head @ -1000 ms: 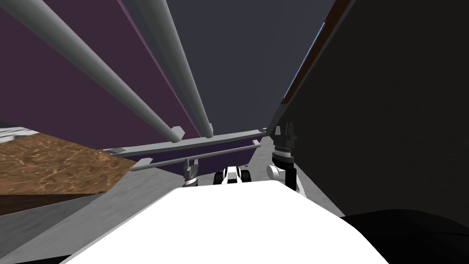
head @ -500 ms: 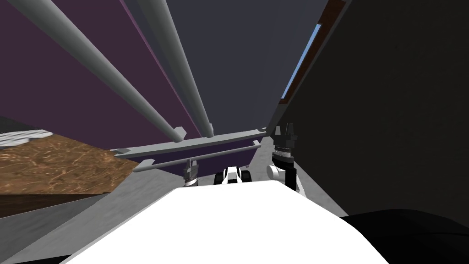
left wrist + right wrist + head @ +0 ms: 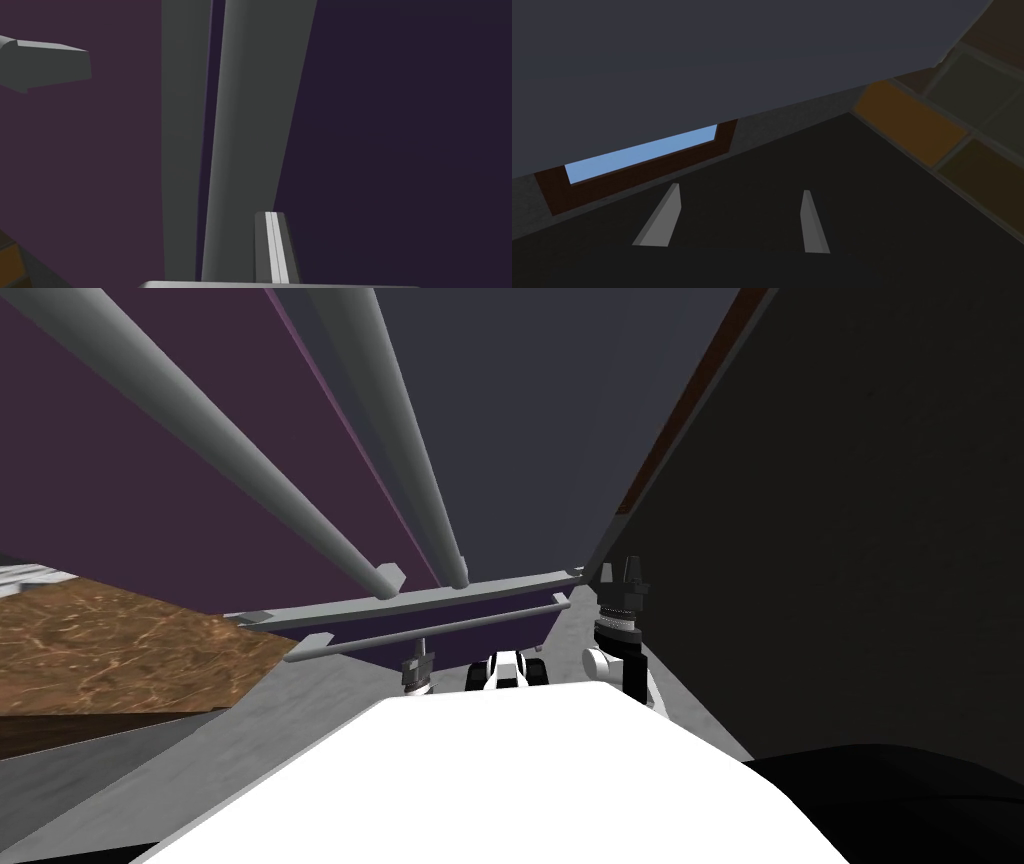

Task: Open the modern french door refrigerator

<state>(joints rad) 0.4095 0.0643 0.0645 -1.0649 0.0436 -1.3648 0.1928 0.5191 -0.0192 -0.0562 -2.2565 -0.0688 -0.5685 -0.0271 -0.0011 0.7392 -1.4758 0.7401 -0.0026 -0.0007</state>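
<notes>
Refrigerator (image 3: 560, 408): dead ahead of us at 12 o'clock and very close. Its purple door (image 3: 150, 488) is toward 11 o'clock and its slate-grey door (image 3: 500, 488) toward 1 o'clock.
Vertical handles: 2 long grey bars, 1 on the purple door (image 3: 240, 463) and 1 on the slate-grey door (image 3: 400, 438). They run side by side, with the door seam between them.
Drawer bars: 2 horizontal grey bars sit below the doors, the upper bar (image 3: 400, 600) and under it the lower bar (image 3: 480, 622).
Left gripper (image 3: 419, 660): at 11 o'clock, just under the lower bar. In our left wrist view both jaws show, right at the edge of a grey bar (image 3: 250, 125). The jaws are shut against each other, with a thin line between them.
Right gripper (image 3: 628, 566) (image 3: 740, 188): at 1 o'clock, raised beside the refrigerator's right edge and near a dark wall (image 3: 850, 538). Its jaws are spread and hold nothing.
Tabletop (image 3: 100, 648): brown and marbled, off at 9 o'clock.
Floor (image 3: 300, 718): grey, between the tabletop and the refrigerator's base.
</notes>
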